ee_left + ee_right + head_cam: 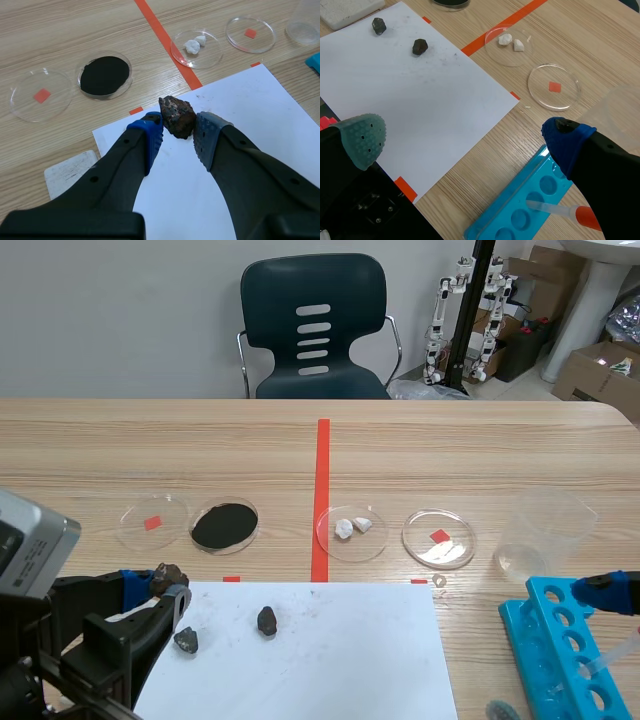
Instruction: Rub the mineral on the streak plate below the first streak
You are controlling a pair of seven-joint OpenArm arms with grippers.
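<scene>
Your left pincer (177,136) is clamped on the mineral (177,117), a rough, lumpy stone, dark brown to black with rusty reddish patches. It is pinched between the two blue dotted pads, over a corner of the white paper sheet (260,100). The streak plate (70,172), a plain white tile, lies flat on the worktop (45,40) beside one finger of that pincer, apart from the stone. Your right pincer (465,137) hangs spread wide with nothing between its pads, over the paper's edge and a blue rack (500,212).
</scene>
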